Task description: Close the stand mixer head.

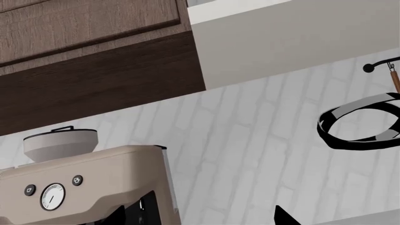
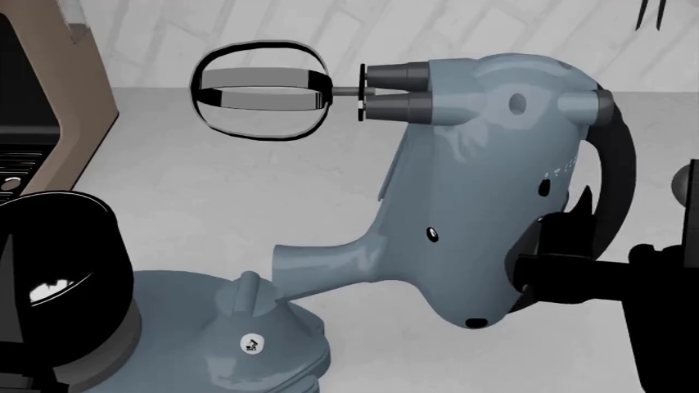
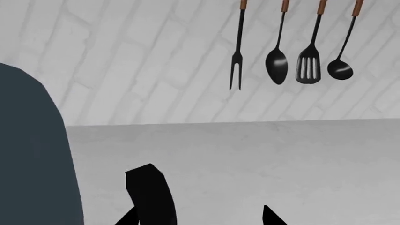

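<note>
Black gripper parts of the right arm (image 2: 568, 262) are seen pressed against the rear of the stand mixer head (image 2: 492, 188), just beside its curved black handle (image 2: 617, 180); whether the jaws are parted or closed cannot be told, since only dark finger tips show in the right wrist view. The left gripper is not clearly shown, and its state cannot be told either. The stand mixer head is tilted back, raised on its narrow neck above the flat base (image 2: 218, 344), with the loop beater (image 2: 262, 90) held high and pointing away from the handle. The black bowl (image 2: 55, 262) stands at the far side of the base from the handle. The step is judged best done by pushing steadily on the upper rear of the head, so that it is swung forward about the neck hinge until the beater is lowered toward the base, with contact kept off the beater and sliding over the smooth shell avoided.
</note>
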